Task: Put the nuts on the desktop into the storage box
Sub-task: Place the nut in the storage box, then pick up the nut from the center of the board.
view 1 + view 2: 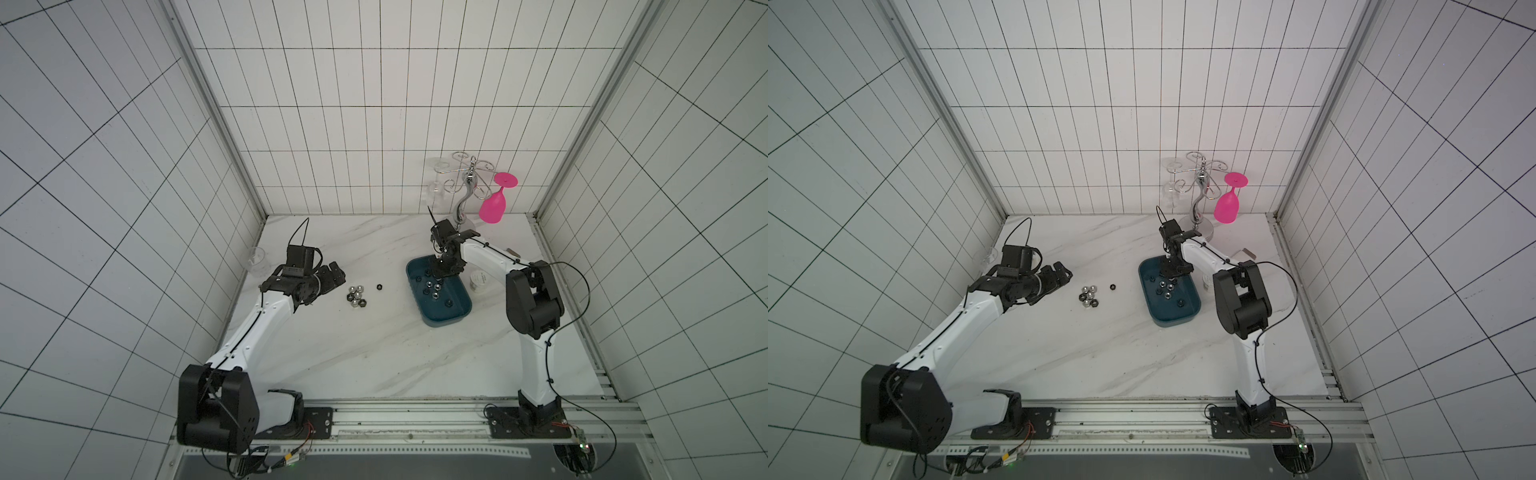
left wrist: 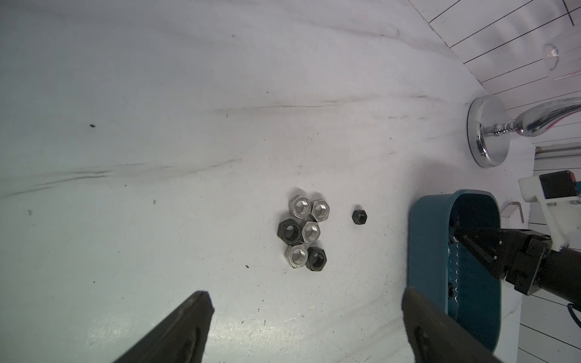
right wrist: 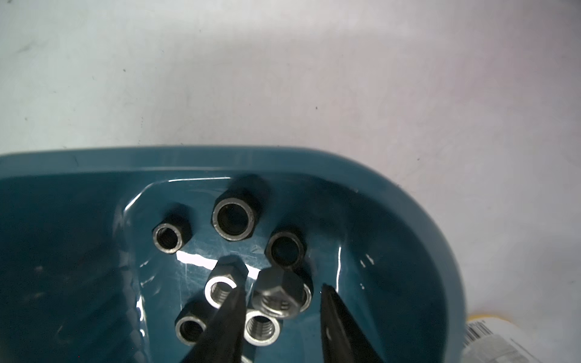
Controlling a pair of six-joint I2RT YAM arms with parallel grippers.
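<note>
Now our right gripper (image 3: 279, 286) hangs parted over the storage box (image 3: 220, 157); the loose nuts (image 2: 306, 232) sit dead ahead of our nearer left gripper (image 2: 306, 292), jaws spread.

**A:** How many nuts (image 1: 356, 297) lie on the desktop (image 1: 374, 357)?

**B:** Seven. Six sit in a cluster (image 2: 304, 232) well apart from the storage box (image 1: 441, 321), four silver and two black. One small black nut (image 2: 359, 217) lies alone between the cluster and the box.

**A:** And inside the box?

**B:** At least seven: four dark nuts (image 3: 234, 220) and three silver nuts (image 3: 262, 328).

**A:** Anything else?

**B:** One white-lidded jar (image 1: 479, 282) stands just beside the box. One wire rack (image 1: 468, 178) stands behind it, with one pink glass (image 1: 493, 206) and one clear glass (image 1: 434, 190) hanging from it.
</note>
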